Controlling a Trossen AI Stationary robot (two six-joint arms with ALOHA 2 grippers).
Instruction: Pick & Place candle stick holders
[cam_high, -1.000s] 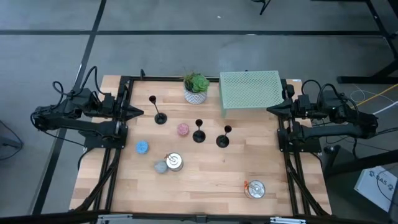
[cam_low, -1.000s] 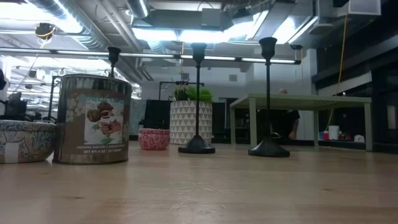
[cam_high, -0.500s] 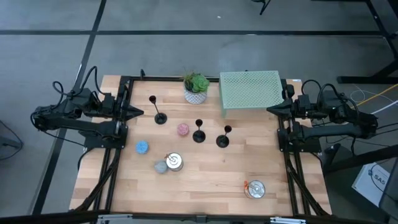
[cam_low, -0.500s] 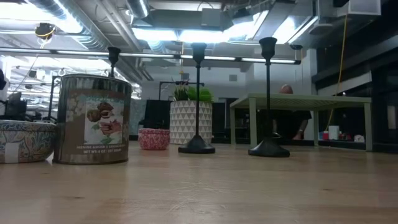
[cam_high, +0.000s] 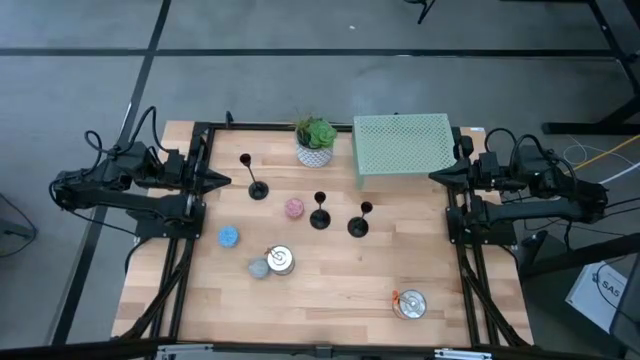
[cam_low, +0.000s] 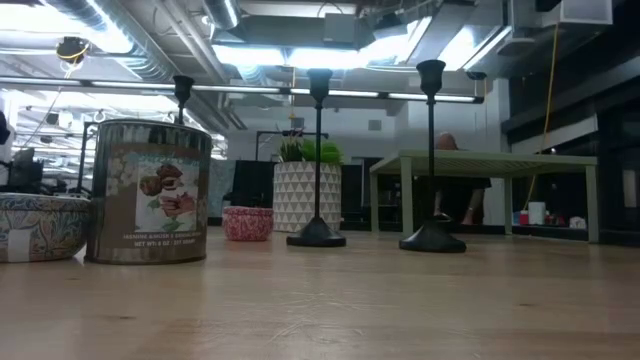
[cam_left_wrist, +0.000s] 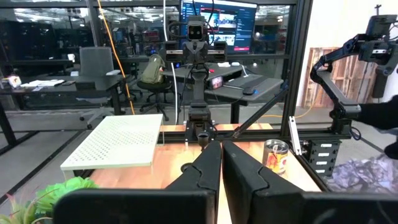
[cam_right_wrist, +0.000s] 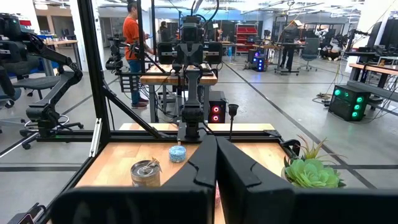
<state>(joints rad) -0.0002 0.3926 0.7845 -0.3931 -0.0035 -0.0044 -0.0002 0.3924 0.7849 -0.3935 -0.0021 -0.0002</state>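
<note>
Three black candle stick holders stand upright on their round bases on the wooden table. One is at the far left, one mid-table and one just right of it. The low view shows two in full; of the third only the top shows, above a tin. My left gripper hovers shut and level at the table's left edge, left of the far-left holder. My right gripper hovers shut at the right edge.
A potted plant and a green perforated stand are at the far edge. Pink, blue and grey candles and two silver tins lie nearer. A person moves beyond the table.
Both arms and everything on the table have kept still. Only the person in the room beyond the far edge and the white box and cables on the floor right of the table have shifted.
</note>
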